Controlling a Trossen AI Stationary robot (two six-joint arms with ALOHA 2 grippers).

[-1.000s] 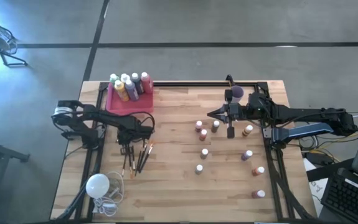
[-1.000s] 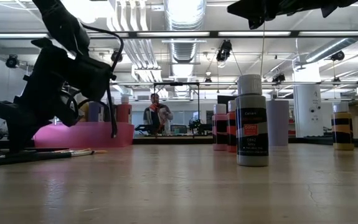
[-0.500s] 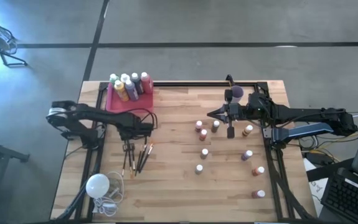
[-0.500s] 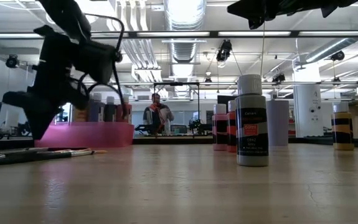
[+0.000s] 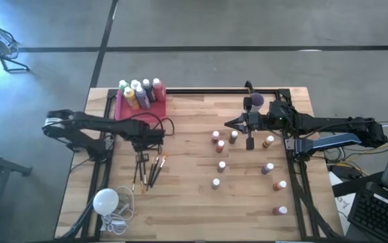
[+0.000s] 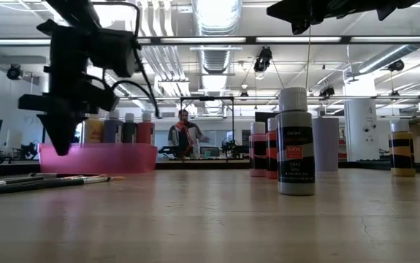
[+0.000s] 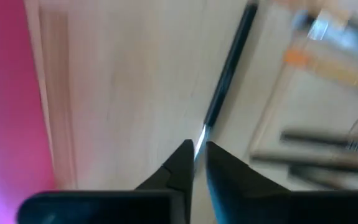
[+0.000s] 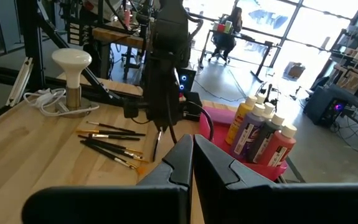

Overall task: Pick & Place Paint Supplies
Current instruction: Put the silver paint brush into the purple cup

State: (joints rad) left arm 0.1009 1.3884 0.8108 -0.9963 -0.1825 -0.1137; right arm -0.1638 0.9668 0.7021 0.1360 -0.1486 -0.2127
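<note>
Paintbrush [image 7: 228, 68] under raised left end effector [image 7: 198, 152]

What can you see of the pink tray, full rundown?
The pink tray sits flat at the table's back left corner, by the dark frame rail. It looks like translucent plastic with low walls. Several white-capped paint bottles stand upright inside, crowded toward its far end. The left gripper hangs just in front of it without touching it.

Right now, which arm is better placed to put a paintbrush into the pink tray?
Left. Its gripper hangs over the paintbrushes, beside the pink tray, with one brush lying below its open fingers. The right gripper is across the table, above the small paint bottles.
</note>
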